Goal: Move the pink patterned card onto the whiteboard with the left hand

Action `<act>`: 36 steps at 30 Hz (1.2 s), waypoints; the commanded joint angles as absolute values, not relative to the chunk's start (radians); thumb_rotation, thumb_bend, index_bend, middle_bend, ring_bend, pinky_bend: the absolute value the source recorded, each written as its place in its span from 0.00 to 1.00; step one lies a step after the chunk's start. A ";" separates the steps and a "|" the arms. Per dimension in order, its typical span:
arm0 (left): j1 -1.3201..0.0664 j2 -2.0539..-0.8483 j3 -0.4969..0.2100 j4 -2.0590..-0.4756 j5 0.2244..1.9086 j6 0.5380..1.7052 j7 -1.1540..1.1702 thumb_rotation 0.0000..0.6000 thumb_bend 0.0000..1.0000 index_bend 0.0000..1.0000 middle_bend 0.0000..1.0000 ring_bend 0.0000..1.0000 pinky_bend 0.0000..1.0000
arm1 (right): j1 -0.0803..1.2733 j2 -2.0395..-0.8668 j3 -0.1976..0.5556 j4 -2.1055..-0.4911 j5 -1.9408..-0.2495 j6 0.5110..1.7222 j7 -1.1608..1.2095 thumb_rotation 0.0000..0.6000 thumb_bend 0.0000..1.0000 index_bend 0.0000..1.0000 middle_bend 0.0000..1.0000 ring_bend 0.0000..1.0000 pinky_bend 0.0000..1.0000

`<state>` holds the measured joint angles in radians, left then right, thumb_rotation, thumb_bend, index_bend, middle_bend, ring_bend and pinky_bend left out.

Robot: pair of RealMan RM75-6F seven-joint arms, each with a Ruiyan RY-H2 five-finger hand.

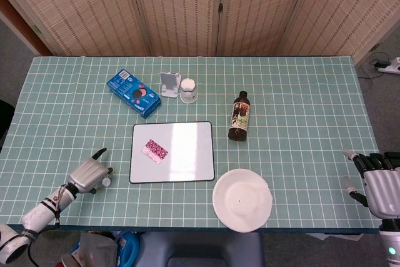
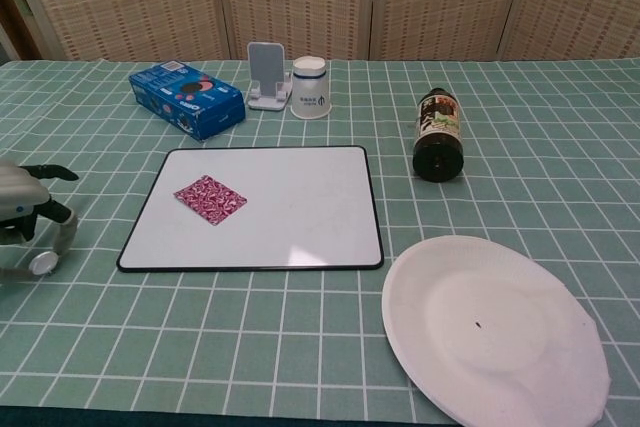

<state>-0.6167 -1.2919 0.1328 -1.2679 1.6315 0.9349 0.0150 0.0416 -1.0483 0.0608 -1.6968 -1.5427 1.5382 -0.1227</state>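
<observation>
The pink patterned card [image 1: 155, 151] [image 2: 210, 197] lies flat on the left part of the whiteboard [image 1: 181, 166] [image 2: 300, 232]. My left hand [image 1: 89, 176] [image 2: 28, 219] hovers low over the table to the left of the board, apart from it, with fingers loosely curled and nothing in them. At the front right corner of the table my right hand [image 1: 377, 187] holds nothing, its fingers apart; the chest view does not show it.
A white paper plate [image 1: 242, 199] [image 2: 494, 331] sits right of the board's front corner. A dark bottle [image 1: 238, 116] [image 2: 437, 136] stands right of the board. Behind it are a blue cookie box [image 1: 133, 92] [image 2: 187, 99], a phone stand [image 1: 167, 84] [image 2: 266, 76] and a white cup [image 1: 188, 90] [image 2: 310, 87].
</observation>
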 commanded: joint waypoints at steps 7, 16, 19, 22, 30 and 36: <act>-0.666 -1.233 0.081 -1.328 1.608 0.917 -0.033 1.00 0.29 0.46 0.97 0.95 0.00 | 0.042 -1.047 0.060 -1.697 -1.547 1.539 -0.122 1.00 0.37 0.23 0.34 0.34 0.22; -0.755 -1.230 0.009 -1.357 1.550 0.821 -0.052 1.00 0.29 0.46 0.97 0.95 0.00 | 0.044 -1.049 0.061 -1.695 -1.551 1.541 -0.117 1.00 0.37 0.23 0.34 0.34 0.22; -0.782 -1.245 -0.011 -1.353 1.526 0.786 -0.044 1.00 0.29 0.46 0.97 0.95 0.00 | 0.043 -1.048 0.061 -1.694 -1.551 1.541 -0.116 1.00 0.37 0.23 0.34 0.34 0.22; -0.809 -1.265 -0.028 -1.348 1.503 0.750 -0.030 1.00 0.29 0.45 0.97 0.95 0.00 | 0.043 -1.046 0.061 -1.694 -1.551 1.542 -0.115 1.00 0.37 0.23 0.34 0.34 0.22; -0.880 -1.327 -0.066 -1.336 1.443 0.664 0.005 1.00 0.29 0.45 0.97 0.95 0.00 | 0.043 -1.043 0.062 -1.698 -1.548 1.541 -0.118 1.00 0.37 0.23 0.34 0.34 0.22; -0.928 -1.373 -0.097 -1.321 1.386 0.615 0.048 1.00 0.29 0.45 0.97 0.95 0.00 | 0.040 -1.042 0.061 -1.700 -1.544 1.543 -0.120 1.00 0.37 0.23 0.34 0.34 0.22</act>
<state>-0.9155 -1.3607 -0.0881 -1.3278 1.4001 0.6284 0.0370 0.0398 -1.0416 0.0612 -1.7003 -1.5443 1.5428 -0.1204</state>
